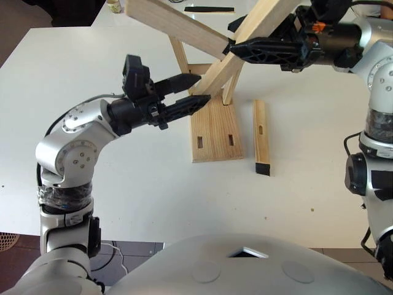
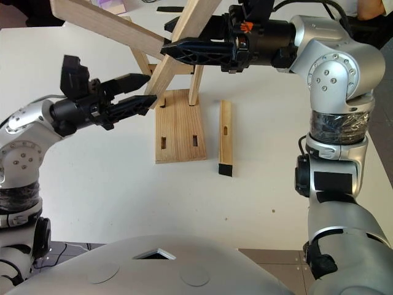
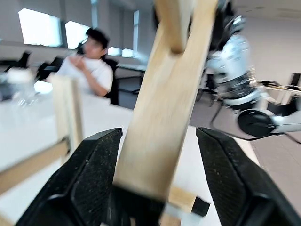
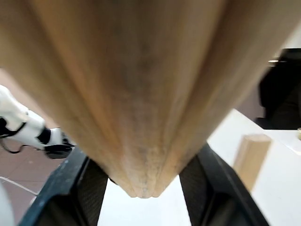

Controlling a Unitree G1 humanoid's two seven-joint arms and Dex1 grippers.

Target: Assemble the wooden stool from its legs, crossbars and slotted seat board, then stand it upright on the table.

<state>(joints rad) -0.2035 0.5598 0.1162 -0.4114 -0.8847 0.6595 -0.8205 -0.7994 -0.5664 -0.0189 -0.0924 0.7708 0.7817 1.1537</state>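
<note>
Nearest me, the left gripper (image 1: 196, 90) is holding its fingers spread around the foot of the leg frame (image 1: 178, 26), which the right gripper (image 1: 232, 48) is clenching, tilted over the flat slotted seat board (image 1: 215, 132), so lining the legs up with its slots is probably coming next.

Silver left arm (image 1: 67, 150) and right arm (image 2: 334, 67): rounded, screw-dotted joints, thin black cables. Black left gripper (image 1: 202, 88) and right gripper (image 1: 232, 35); orange tab (image 1: 317, 27), perhaps a clip, at one o'clock.
</note>
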